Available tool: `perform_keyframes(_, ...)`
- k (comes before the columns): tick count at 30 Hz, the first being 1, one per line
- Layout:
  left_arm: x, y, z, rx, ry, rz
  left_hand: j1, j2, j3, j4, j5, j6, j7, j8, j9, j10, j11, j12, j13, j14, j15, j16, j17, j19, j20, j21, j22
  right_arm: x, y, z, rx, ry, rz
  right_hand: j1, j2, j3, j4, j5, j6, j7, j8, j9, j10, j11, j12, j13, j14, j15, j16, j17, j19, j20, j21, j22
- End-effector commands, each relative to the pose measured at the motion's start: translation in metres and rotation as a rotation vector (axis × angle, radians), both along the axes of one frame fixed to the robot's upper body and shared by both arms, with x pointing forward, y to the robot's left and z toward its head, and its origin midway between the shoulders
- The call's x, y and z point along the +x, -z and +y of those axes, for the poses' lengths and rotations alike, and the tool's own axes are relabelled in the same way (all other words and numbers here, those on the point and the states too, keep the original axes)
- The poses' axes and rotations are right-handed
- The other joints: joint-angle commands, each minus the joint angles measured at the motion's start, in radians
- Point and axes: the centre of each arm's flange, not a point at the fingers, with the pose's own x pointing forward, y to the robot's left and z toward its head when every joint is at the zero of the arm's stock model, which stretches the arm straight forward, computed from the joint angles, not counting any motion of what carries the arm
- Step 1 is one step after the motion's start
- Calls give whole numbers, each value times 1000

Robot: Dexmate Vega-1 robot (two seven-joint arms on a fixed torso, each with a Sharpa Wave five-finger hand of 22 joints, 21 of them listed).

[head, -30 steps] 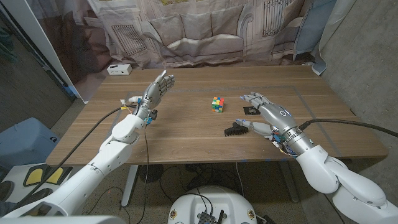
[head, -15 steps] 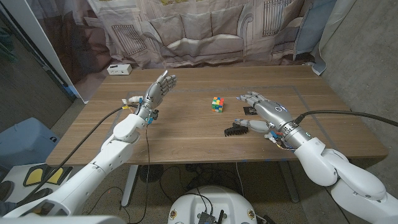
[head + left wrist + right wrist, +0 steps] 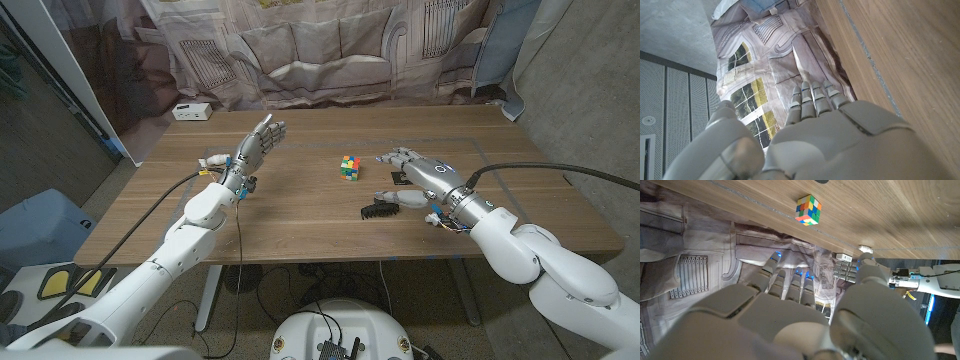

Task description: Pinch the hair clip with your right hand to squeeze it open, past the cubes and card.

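Right hand [image 3: 420,176]: released, fingers spread, grasping nothing, thumb tip just beside the hair clip.
Hair clip [image 3: 376,209]: black, lying on the wooden surface [image 3: 300,220] at the thumb side of that hand.
Puzzle cube [image 3: 349,168]: multicoloured, beyond the fingertips.
Left hand [image 3: 254,146]: raised, fingers straight, holding nothing, well apart from the clip.

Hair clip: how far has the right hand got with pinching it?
Done: the right hand has the colour cube beyond its fingertips, and its thumb is beside the black hair clip. In hand: closing in on the clip. Left: pinching and squeezing it open; the clip lies on the table. The left hand is raised, holding nothing.
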Motion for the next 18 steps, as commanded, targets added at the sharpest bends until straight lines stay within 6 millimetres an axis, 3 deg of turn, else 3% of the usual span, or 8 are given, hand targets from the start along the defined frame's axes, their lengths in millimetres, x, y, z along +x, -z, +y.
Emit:
perform_keyframes(1, 2, 1, -3, 1, 1, 6, 2, 13, 4, -5, -2, 5, 3, 0, 2, 9, 1, -4, 2, 8, 2, -3, 2, 5, 1, 1, 5, 6, -11, 2, -86, 59, 61, 18, -8, 11, -1, 10, 2, -7, 3, 1, 9, -11, 1, 5, 3, 0, 1, -1, 5, 19, 4, 4)
perform_keyframes(18, 3, 2, -5, -2, -1, 14, 2, 14, 4, -7, -2, 5, 5, -1, 3, 10, 3, -5, 2, 8, 3, -4, 2, 5, 1, 0, 5, 12, -15, 6, -166, 165, 124, 67, -26, 26, -7, 16, -26, -23, -6, 2, -11, -33, -10, 3, -6, -3, -1, -2, 10, 43, 9, 4)
